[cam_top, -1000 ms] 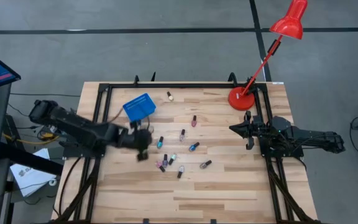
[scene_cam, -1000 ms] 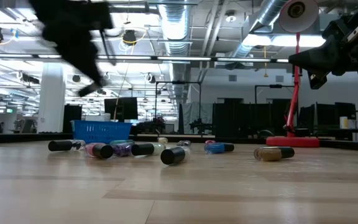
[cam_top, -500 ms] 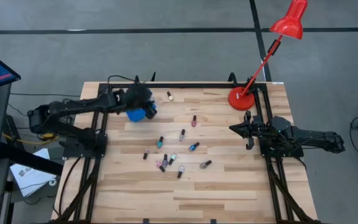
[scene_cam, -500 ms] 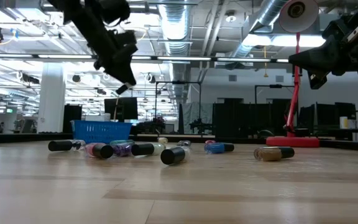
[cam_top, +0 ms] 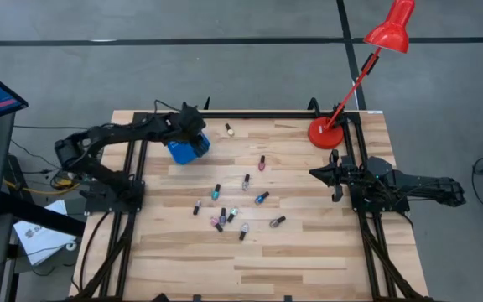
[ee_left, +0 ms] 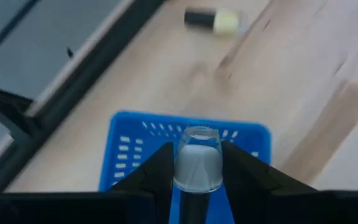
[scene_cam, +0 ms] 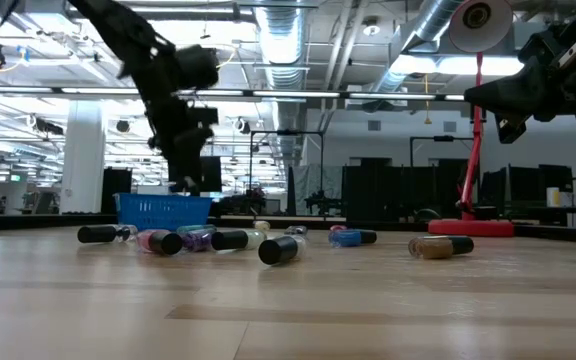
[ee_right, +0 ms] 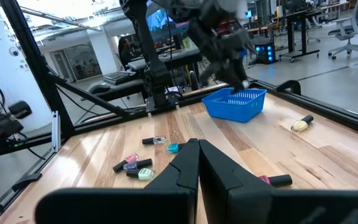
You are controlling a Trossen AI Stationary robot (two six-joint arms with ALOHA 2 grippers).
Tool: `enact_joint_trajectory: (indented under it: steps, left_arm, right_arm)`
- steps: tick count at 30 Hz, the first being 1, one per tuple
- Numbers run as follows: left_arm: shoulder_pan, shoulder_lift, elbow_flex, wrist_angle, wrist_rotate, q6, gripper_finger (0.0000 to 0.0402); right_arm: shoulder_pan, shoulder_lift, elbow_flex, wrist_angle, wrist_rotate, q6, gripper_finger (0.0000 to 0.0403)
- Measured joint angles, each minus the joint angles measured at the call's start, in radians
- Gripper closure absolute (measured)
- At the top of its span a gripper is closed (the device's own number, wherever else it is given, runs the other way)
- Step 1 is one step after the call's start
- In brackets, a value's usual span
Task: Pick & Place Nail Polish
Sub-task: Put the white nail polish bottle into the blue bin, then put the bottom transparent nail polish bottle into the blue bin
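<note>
A clear nail polish bottle (ee_left: 197, 167) is pinched between the fingers of the left gripper (cam_top: 193, 134), which is hung right over the blue bin (cam_top: 188, 149) at the far left of the table (cam_top: 309, 252). The bottle is pointed down toward the bin's open top, so it's probably lined up that way to drop in cleanly instead of clipping the rim. The rest of the nail polish (cam_top: 233, 211) is scattered lying down around the middle of the table, with one yellowish bottle (cam_top: 228, 129) off on its own just right of the bin by the far edge. The right gripper (cam_top: 329, 174) is parked at the right side below the red lamp (cam_top: 324, 132), fingers pressed together on nothing, likely kept clear so the left arm's path isn't crossed. Release looks like the next thing needed
</note>
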Motion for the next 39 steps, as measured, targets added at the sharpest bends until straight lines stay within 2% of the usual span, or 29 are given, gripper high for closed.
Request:
enact_joint_trajectory:
  steps: [5, 10, 19, 27, 33, 39]
  left_arm:
    - [0.016, 0.091, -0.001, 0.003, 0.000, 0.000, 0.0291]
    - [0.030, 0.131, -0.001, 0.007, 0.000, 0.000, 0.0280]
    - [0.036, 0.149, -0.001, 0.006, 0.017, 0.000, 0.0281]
    - [0.036, 0.148, -0.001, 0.006, 0.017, 0.000, 0.0251]
    - [0.031, 0.088, -0.001, -0.001, 0.018, -0.011, 0.0206]
    - [-0.030, -0.148, 0.000, -0.015, 0.017, -0.162, 0.0180]
  right_arm:
    - [0.000, 0.000, 0.000, 0.000, 0.000, 0.000, 0.0403]
    - [0.000, 0.000, 0.000, 0.000, 0.000, 0.000, 0.0403]
    - [0.000, 0.000, 0.000, 0.000, 0.000, 0.000, 0.0403]
    - [0.000, 0.000, 0.000, 0.000, 0.000, 0.000, 0.0403]
    - [0.000, 0.000, 0.000, 0.000, 0.000, 0.000, 0.0403]
    - [0.000, 0.000, 0.000, 0.000, 0.000, 0.000, 0.0403]
